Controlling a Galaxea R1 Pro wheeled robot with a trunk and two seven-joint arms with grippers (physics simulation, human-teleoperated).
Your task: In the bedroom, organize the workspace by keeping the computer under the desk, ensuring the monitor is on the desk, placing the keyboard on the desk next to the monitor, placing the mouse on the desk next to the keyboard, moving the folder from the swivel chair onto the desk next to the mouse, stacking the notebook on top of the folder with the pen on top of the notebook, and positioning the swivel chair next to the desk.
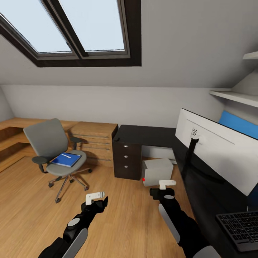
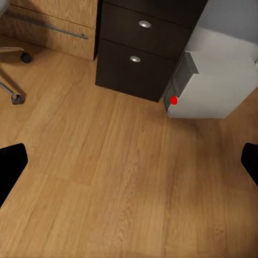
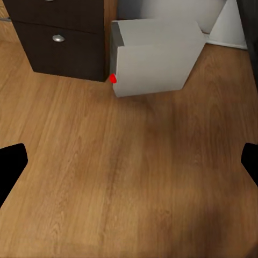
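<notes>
The folder lay on the chair, ahead and left of the left tool, the nearer one. Both tools, the right included, were spread and empty.

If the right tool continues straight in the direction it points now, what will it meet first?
Most likely the bare wooden floor: the right tool points forward and down, and its wrist view centres on boards in front of the computer. Nothing lies between. Depth is unclear, so a shallower path might reach the computer instead.
</notes>
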